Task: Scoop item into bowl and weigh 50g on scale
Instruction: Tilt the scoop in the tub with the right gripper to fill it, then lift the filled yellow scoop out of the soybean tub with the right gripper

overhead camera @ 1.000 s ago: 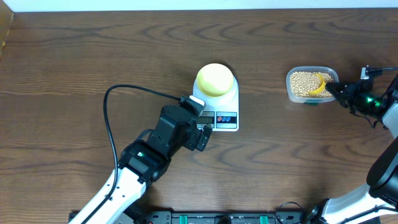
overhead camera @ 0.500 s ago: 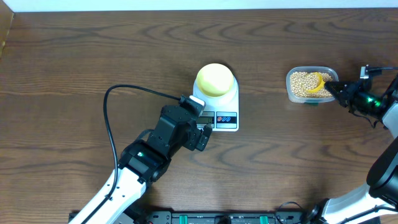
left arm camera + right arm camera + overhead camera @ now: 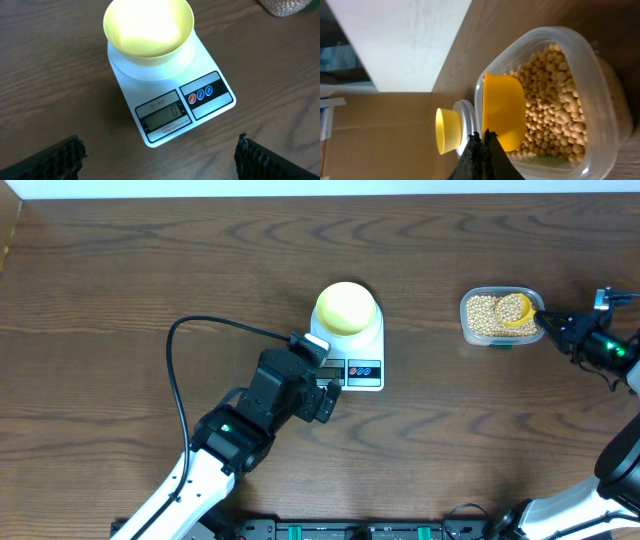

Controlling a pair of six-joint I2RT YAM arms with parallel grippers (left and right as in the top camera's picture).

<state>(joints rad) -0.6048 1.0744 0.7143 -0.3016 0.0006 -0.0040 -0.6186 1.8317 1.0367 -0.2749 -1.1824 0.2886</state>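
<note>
Dark wood-grain table (image 3: pixel 120 260) fills the frame, with a white strip (image 3: pixel 320 187) along the top. At centre the bowl (image 3: pixel 346 307) sits on the scale (image 3: pixel 365 370), left gripper (image 3: pixel 325 398) spread wide just below. At right, right gripper (image 3: pixel 545 323) pinches a yellow spoon (image 3: pixel 515 310) among beans (image 3: pixel 482 315) in a clear tub (image 3: pixel 468 330).

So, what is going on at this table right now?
The right hand is shut on the handle of a yellow spoon, and the spoon's head sits in the clear tub among the beans, at the scooping stage. The pale-yellow bowl sits empty on the white scale, whose display shows zero. The left hand hangs open in front of the scale and touches nothing. No beans are in the bowl yet.
</note>
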